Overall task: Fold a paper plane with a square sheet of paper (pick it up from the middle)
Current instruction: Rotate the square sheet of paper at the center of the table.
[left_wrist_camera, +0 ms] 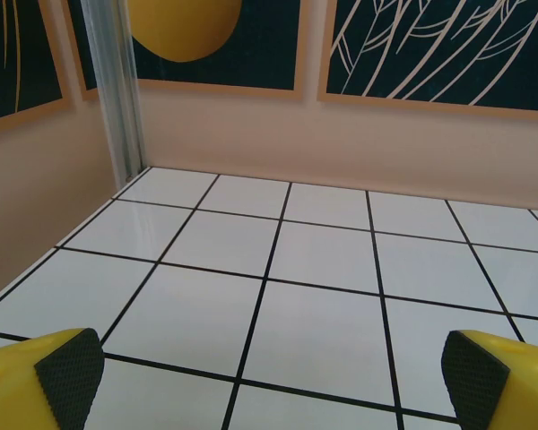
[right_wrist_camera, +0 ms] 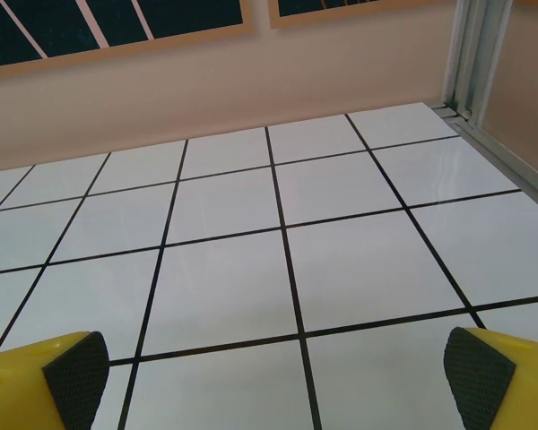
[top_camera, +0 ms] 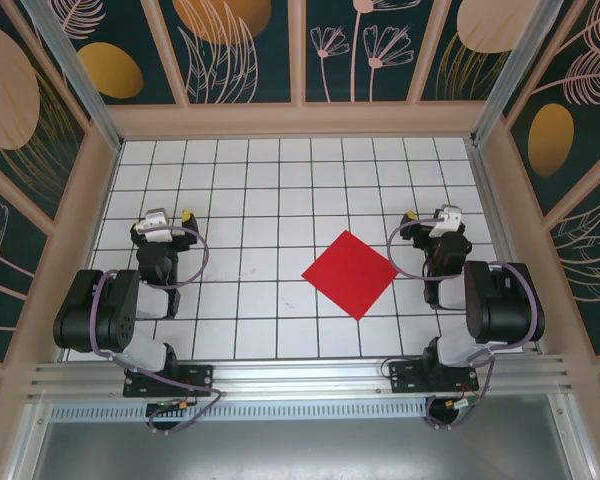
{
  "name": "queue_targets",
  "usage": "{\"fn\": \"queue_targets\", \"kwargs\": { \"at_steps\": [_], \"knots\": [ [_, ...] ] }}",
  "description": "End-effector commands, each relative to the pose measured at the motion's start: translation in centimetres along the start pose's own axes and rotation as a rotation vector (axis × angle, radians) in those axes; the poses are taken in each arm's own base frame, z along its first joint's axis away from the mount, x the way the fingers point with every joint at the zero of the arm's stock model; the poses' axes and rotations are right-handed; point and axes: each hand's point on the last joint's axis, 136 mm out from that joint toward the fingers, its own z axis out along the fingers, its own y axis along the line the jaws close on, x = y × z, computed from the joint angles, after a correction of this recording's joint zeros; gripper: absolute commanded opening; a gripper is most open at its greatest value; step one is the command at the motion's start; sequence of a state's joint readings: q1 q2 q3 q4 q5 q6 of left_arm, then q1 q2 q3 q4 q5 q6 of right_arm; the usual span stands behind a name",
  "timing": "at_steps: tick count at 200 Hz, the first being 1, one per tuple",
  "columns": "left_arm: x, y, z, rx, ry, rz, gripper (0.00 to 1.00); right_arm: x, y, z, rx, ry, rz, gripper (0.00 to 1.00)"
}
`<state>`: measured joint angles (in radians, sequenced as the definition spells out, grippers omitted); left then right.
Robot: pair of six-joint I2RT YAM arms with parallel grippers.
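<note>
I'm looking into a booth of leaf-patterned panels (top_camera: 240, 50) around a white grid-tiled table (top_camera: 240, 190). My left arm (top_camera: 105, 310) and right arm (top_camera: 500, 300) sit folded at the near edge. The square sheet of paper (top_camera: 349, 273) lies flat, turned like a diamond, right of centre, near the right gripper (top_camera: 429, 215). That and the left gripper (top_camera: 171, 215) are both spread wide, gripping nothing, bare tiles between their pads (left_wrist_camera: 67, 376).
</note>
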<state>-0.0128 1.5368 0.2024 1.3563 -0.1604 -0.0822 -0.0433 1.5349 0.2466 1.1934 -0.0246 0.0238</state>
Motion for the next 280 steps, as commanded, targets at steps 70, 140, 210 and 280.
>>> {"fn": "queue_targets", "kwargs": {
  "at_steps": [70,140,210,280],
  "knots": [
    [-0.3,-0.2,0.3,0.013,-0.009,0.002,0.99,-0.5,0.4,-0.2,-0.018,-0.03,-0.013,0.99],
    [-0.4,-0.2,0.2,0.012,-0.01,0.001,0.99,-0.5,0.5,-0.1,-0.02,-0.029,-0.013,0.99],
    [-2.4,1.3,-1.0,-0.066,-0.067,-0.035,0.98,-2.8,1.2,0.7,0.07,0.078,-0.004,0.99],
    [-7.3,0.1,-0.5,-0.041,0.035,-0.28,0.98,-0.2,7.1,-0.8,0.103,0.457,0.1,0.99]
  ]
}}
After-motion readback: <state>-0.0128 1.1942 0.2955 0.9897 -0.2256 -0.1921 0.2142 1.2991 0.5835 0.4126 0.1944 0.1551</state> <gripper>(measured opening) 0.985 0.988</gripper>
